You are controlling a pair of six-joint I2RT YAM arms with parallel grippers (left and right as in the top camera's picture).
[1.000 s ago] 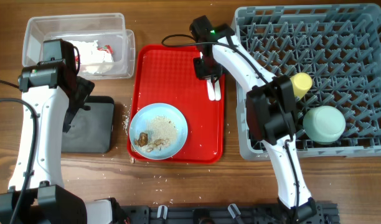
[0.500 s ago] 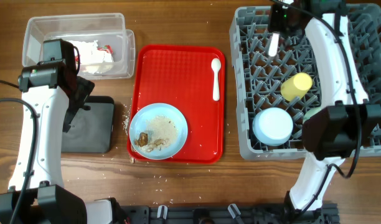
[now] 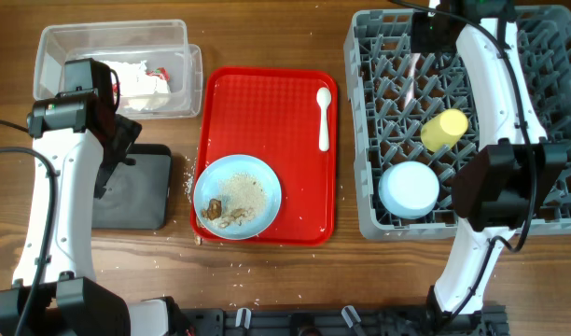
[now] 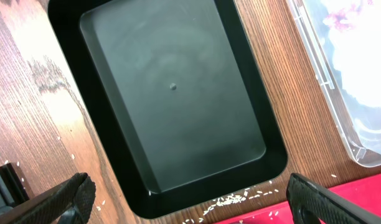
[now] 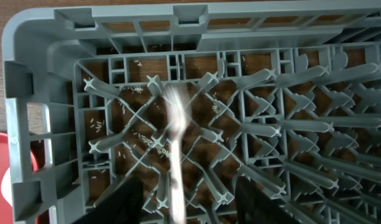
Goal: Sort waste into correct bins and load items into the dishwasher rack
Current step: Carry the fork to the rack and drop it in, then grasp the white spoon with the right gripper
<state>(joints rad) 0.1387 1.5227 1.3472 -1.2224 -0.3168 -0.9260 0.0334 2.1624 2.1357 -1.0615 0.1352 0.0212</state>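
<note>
My right gripper (image 3: pixel 424 37) hangs over the far left corner of the grey dishwasher rack (image 3: pixel 547 222). In the right wrist view its fingers (image 5: pixel 197 202) are spread apart, and a blurred white utensil (image 5: pixel 175 143) lies between them, touching neither, over the rack's pegs (image 5: pixel 41 124). A white spoon (image 3: pixel 324 119) lies on the red tray (image 3: pixel 267 79) beside a blue plate (image 3: pixel 237 196) with food scraps. My left gripper (image 3: pixel 118 149) is open and empty above the black bin (image 3: pixel 136 191), which also shows in the left wrist view (image 4: pixel 172 87) with the fingers (image 4: pixel 190 205) at its near edge.
A yellow cup (image 3: pixel 444 129) and a pale blue bowl (image 3: pixel 409 189) sit in the rack. A clear bin (image 3: pixel 118 42) with white waste stands at the back left, and its edge shows in the left wrist view (image 4: pixel 340 93). Rice grains (image 4: pixel 231 200) lie between the black bin and the tray.
My right arm carried a white utensil from the red tray to the rack's far left corner and has now opened its fingers. The left arm has not moved.
</note>
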